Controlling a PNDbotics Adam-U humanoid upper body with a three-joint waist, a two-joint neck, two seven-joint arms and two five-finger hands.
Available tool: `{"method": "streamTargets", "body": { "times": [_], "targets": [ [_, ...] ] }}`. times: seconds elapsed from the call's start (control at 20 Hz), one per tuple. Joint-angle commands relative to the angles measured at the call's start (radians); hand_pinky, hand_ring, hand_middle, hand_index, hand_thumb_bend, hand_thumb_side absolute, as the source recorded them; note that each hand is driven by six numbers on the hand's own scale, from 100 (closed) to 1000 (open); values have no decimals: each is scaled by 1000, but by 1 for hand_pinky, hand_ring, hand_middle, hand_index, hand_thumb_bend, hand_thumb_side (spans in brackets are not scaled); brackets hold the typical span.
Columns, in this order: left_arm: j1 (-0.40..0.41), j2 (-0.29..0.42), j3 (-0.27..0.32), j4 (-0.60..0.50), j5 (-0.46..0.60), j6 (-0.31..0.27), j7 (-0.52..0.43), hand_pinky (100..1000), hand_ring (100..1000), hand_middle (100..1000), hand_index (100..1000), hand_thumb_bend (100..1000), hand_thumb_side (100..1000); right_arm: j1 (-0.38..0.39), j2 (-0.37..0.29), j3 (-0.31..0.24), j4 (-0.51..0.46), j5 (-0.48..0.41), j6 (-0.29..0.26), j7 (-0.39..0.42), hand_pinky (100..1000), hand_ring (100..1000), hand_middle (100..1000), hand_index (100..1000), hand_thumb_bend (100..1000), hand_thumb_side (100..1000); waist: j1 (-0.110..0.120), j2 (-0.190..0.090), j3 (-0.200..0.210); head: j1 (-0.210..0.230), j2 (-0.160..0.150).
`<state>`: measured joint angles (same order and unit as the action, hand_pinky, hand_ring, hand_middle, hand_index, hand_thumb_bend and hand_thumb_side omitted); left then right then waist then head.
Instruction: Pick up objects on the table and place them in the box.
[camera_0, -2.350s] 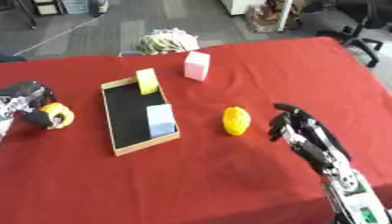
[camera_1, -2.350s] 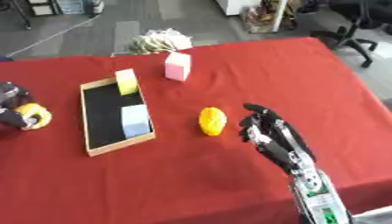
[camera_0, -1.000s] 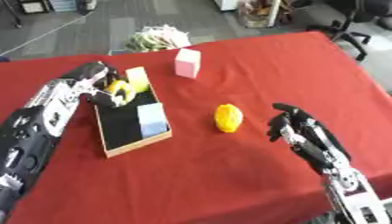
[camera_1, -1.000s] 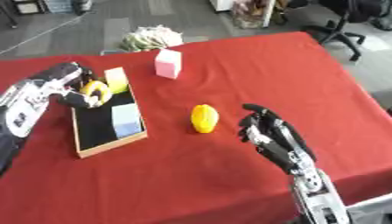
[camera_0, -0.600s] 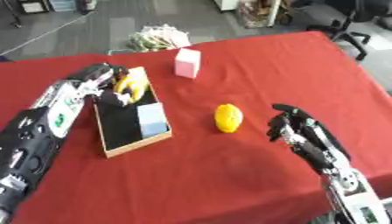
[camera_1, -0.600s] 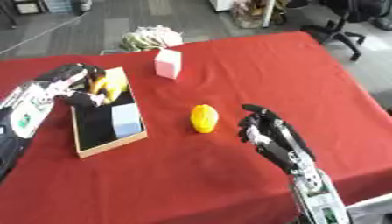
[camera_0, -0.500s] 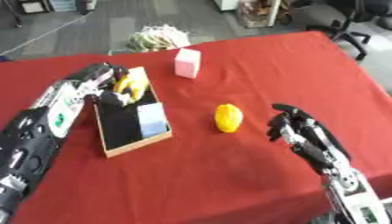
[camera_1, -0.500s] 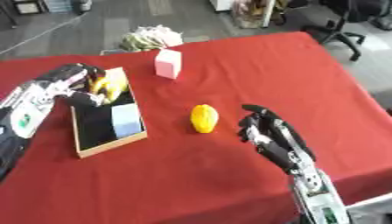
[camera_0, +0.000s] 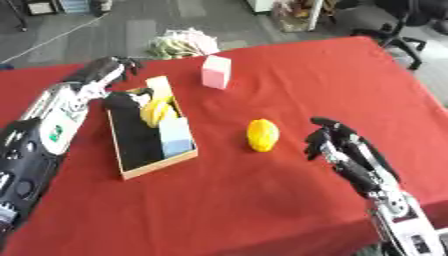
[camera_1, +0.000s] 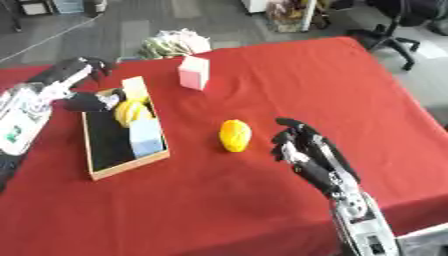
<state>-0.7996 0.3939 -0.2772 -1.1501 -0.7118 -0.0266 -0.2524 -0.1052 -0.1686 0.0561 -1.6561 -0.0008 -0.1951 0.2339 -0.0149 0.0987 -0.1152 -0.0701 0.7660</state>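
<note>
Left eye view: left hand (camera_0: 112, 71) spread over the far end of the box (camera_0: 129, 155), right hand (camera_0: 343, 150) idle beside the lemon (camera_0: 261, 134).

Left hand fingers relaxed and apart, holding nothing, thumb dark against the box's far left corner; arm comes in along the left edge. Just under it, inside the box, lies a round yellow item (camera_0: 156, 110), next to a yellow block (camera_0: 160, 84) at the far end and a pale blue block (camera_0: 176, 136) on the right side; rest of the box floor is black. Right hand near lower right, fingers up and loosely spread, holding nothing, close to the lemon but apart from it. Lemon sits on the red tablecloth (camera_0: 289, 80) between box and right hand. Pink carton (camera_0: 215, 72) stands upright further back, near the box's far end. Crumpled bag (camera_0: 181, 42) on the floor beyond the table edge.
</note>
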Motion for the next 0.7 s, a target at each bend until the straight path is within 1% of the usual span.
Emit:
{"method": "streamTargets", "body": {
  "times": [0.05, 0.2, 0.35, 0.45, 0.5, 0.55, 0.65, 0.7],
  "targets": [
    [33, 92, 36, -187, 176, 0, 58, 815, 698, 706, 893, 100, 468, -47, -52, -17, -19, 10, -10, -7, 510, 556, 574, 856, 100, 428, -1, 2, 11, -8, 4],
    [126, 165, 74, -371, 373, -9, 126, 806, 684, 687, 884, 100, 450, -111, -111, -20, -13, 24, -19, -11, 514, 558, 577, 859, 100, 416, 3, -1, 31, -15, 4],
    [240, 214, 115, -532, 513, -9, 183, 796, 668, 667, 875, 100, 448, -182, -192, -3, 17, 58, -36, 6, 525, 567, 594, 869, 100, 361, 3, -8, 55, -17, 4],
    [321, 227, 139, -624, 574, 2, 210, 792, 661, 659, 871, 100, 492, -227, -243, 15, 51, 90, -56, 24, 540, 581, 615, 876, 100, 309, 4, -10, 67, -15, 4],
    [359, 226, 149, -660, 595, 8, 219, 792, 660, 658, 871, 100, 497, -249, -267, 27, 70, 108, -69, 36, 543, 583, 618, 877, 100, 305, 3, -11, 72, -15, 4],
    [396, 220, 159, -687, 614, 20, 229, 787, 651, 647, 867, 100, 544, -272, -292, 41, 90, 132, -84, 51, 570, 612, 655, 895, 100, 257, 2, -12, 76, -14, 4],
    [464, 203, 176, -730, 641, 30, 252, 783, 643, 638, 863, 100, 583, -326, -340, 71, 134, 191, -121, 91, 603, 661, 702, 914, 100, 224, 0, -14, 84, -15, 4],
    [495, 189, 182, -742, 649, 35, 263, 781, 640, 635, 860, 100, 586, -354, -364, 88, 161, 223, -142, 115, 616, 679, 719, 922, 100, 216, -1, -16, 88, -16, 4]
  ]
}}
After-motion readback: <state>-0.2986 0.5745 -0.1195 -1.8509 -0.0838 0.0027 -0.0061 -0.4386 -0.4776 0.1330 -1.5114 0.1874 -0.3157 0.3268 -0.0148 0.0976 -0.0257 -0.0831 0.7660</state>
